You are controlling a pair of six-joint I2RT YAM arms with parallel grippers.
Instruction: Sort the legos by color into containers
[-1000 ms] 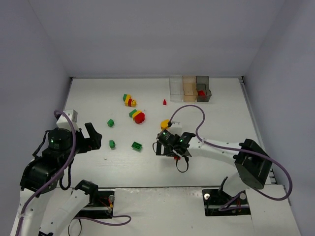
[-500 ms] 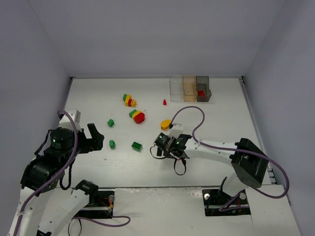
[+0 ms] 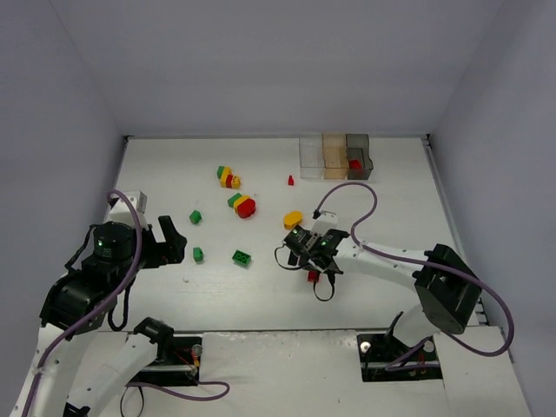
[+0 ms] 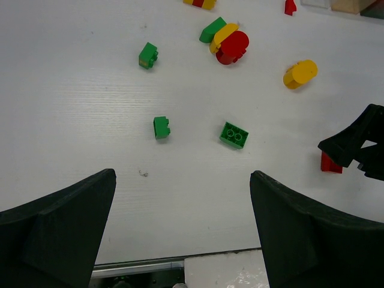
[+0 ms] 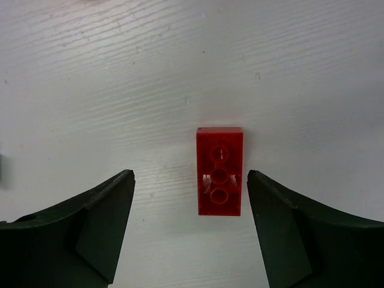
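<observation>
Down at the near middle of the white bench [image 3: 395, 204], the right pincer [image 5: 189, 180] hangs wide open over a red lego brick [image 5: 219, 179]. The brick lies flat on the bench with three round marks along its middle. It sits in the gap between the two dark fingers [image 5: 81, 231], nearer the one on the right of the wrist view, and touches neither, so this pincer has hold of nothing. The left pincer [image 4: 183, 177] is also spread wide and empty, held above the left part of the bench. Ahead of it a green two-by-two brick [image 4: 234, 134] and a smaller green piece [image 4: 161, 127] lie apart, with another green piece [image 4: 147, 55] farther out. Beyond these is a clump of green, yellow and red [image 4: 227, 41], with a rounded yellow-orange piece [image 4: 300, 74] to its right. In the top view a second mixed clump [image 3: 228, 177] lies farther back, and a tiny red piece [image 3: 290, 181] sits near the containers. The three containers stand in a row at the far edge: the clear box [image 3: 311, 156], the orange-tinted box [image 3: 334, 155] and the dark grey box [image 3: 361, 144], which has one red brick [image 3: 355, 164] inside.
</observation>
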